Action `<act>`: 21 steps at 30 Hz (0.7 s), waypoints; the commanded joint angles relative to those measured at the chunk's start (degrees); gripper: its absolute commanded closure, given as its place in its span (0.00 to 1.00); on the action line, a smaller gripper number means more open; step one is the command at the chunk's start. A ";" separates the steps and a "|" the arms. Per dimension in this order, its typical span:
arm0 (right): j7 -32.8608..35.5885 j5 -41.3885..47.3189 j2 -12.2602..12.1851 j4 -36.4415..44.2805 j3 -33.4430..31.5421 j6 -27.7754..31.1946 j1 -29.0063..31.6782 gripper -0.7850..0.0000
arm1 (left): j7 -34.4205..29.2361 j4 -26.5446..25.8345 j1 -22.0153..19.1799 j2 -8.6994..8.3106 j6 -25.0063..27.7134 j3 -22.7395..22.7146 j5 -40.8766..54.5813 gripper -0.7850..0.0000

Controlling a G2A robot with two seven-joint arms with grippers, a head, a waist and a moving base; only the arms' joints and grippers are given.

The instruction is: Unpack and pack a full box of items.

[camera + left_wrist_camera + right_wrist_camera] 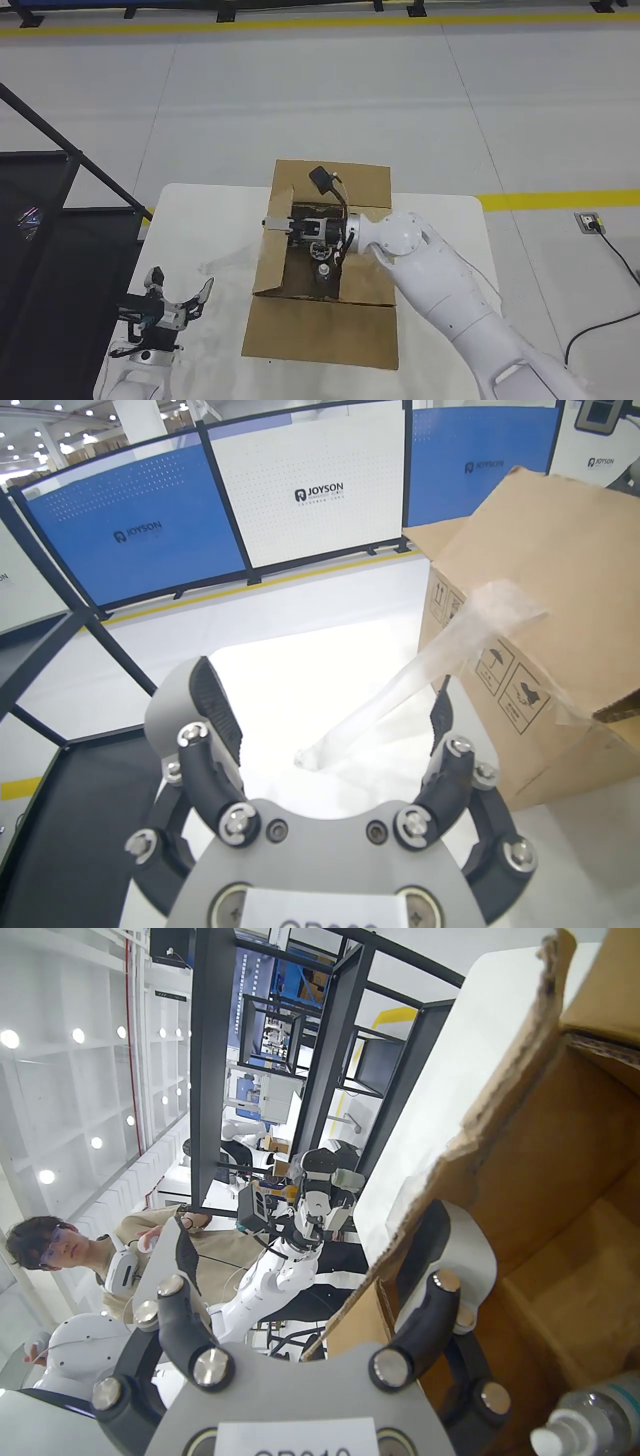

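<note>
A brown cardboard box (320, 330) stands open on the white table (440, 260). My right gripper (275, 224) is at the box's left side flap. In the right wrist view the gripper (307, 1223) is open and straddles the torn flap edge (500, 1103), one finger inside the box and one outside. A clear bottle (590, 1408) with a white cap lies inside the box (323, 272). My left gripper (182, 282) hangs open over the table left of the box, with nothing in it (320, 680). A strip of clear tape (425, 670) trails from the box wall (540, 550) down toward the table.
A black metal rack (60, 250) stands close to the table's left edge. The front flap lies flat toward the table's near edge. Bare tabletop lies to the right of the box.
</note>
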State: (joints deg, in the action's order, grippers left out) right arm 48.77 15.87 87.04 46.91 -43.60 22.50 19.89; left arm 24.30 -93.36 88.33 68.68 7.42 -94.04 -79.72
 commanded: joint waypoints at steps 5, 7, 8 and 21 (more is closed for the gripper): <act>-12.25 -6.69 2.61 1.80 4.09 0.25 -0.38 0.00 | 0.47 -1.29 3.17 -0.15 0.77 -2.76 1.49 0.00; -14.00 -7.27 3.40 1.50 4.84 0.40 -0.75 0.00 | 0.42 -0.74 3.39 -0.14 0.64 -3.02 1.58 0.00; -14.36 -7.46 3.78 1.25 5.24 0.43 -0.94 0.00 | 0.54 -0.47 3.44 -0.13 0.54 -3.08 1.60 0.00; -19.81 -8.95 10.12 -8.10 10.73 2.28 -3.14 0.00 | 1.77 0.72 4.63 -0.04 1.03 -5.96 5.40 0.00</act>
State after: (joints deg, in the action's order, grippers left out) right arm 29.26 7.12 96.55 39.81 -33.37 25.00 17.05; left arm 26.02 -92.69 92.87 68.64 8.34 -99.86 -74.40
